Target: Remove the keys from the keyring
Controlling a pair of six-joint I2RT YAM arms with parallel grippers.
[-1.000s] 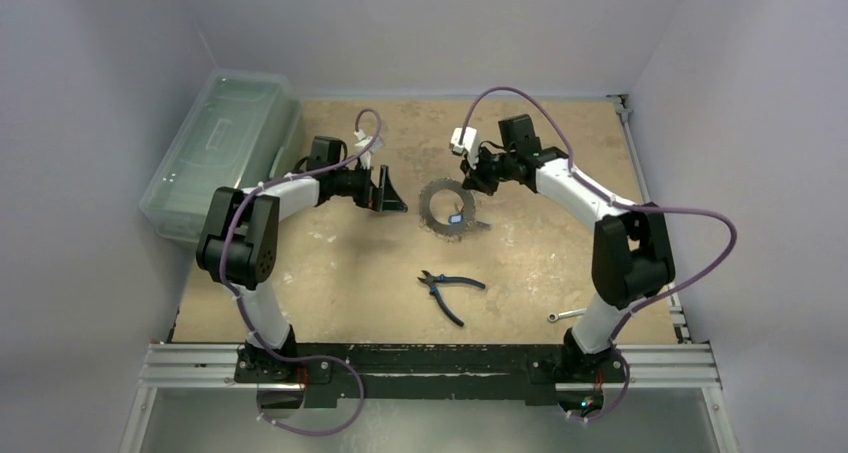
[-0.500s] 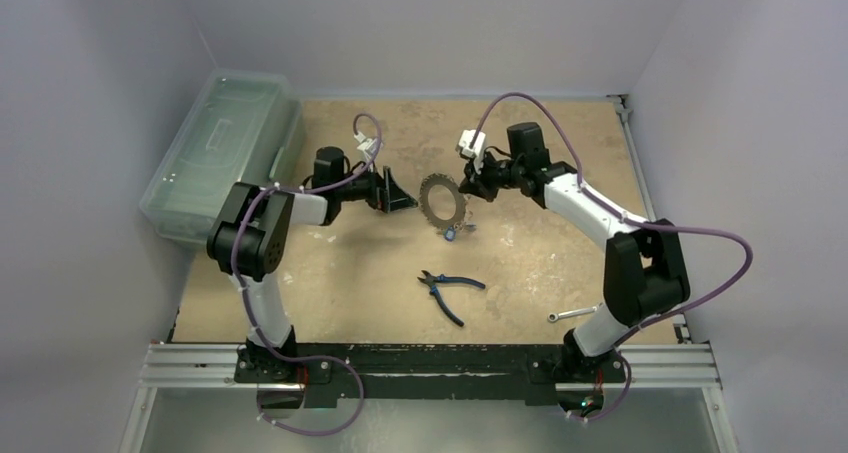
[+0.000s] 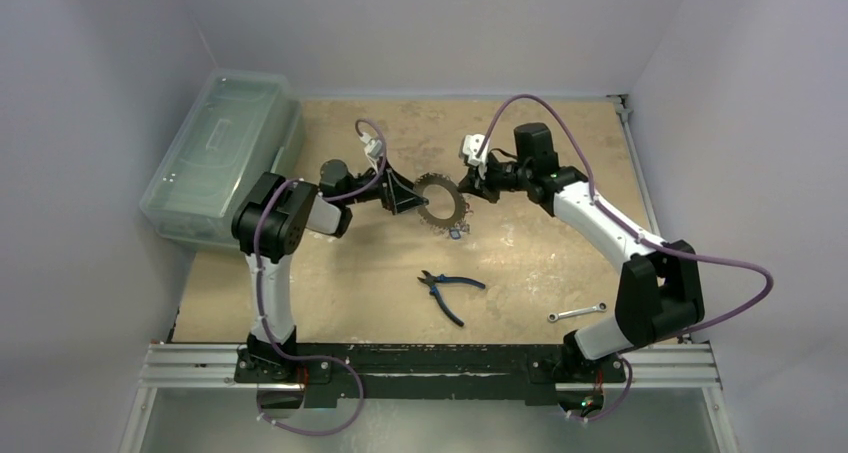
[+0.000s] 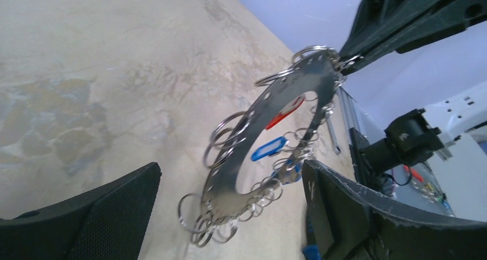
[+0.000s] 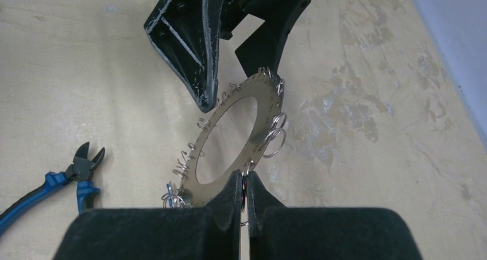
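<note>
Sliding inward, the left gripper (image 3: 400,193) now straddles the keyring (image 3: 438,204), jaws apart, mid-frame in the overhead view. Opposite, the right gripper (image 3: 470,184) is pinched on the ring's edge, holding it tilted off the table (image 3: 330,273); closing the left gripper on the ring looks next.

The keyring (image 4: 230,174) is a flat silver annular plate with a perforated rim. It is held aloft, tilted on edge, and pinched at its rim by the right gripper (image 5: 243,177). Small split rings (image 4: 227,135), a blue tag (image 4: 269,148) and a red tag (image 4: 285,112) hang from its holes.
</note>
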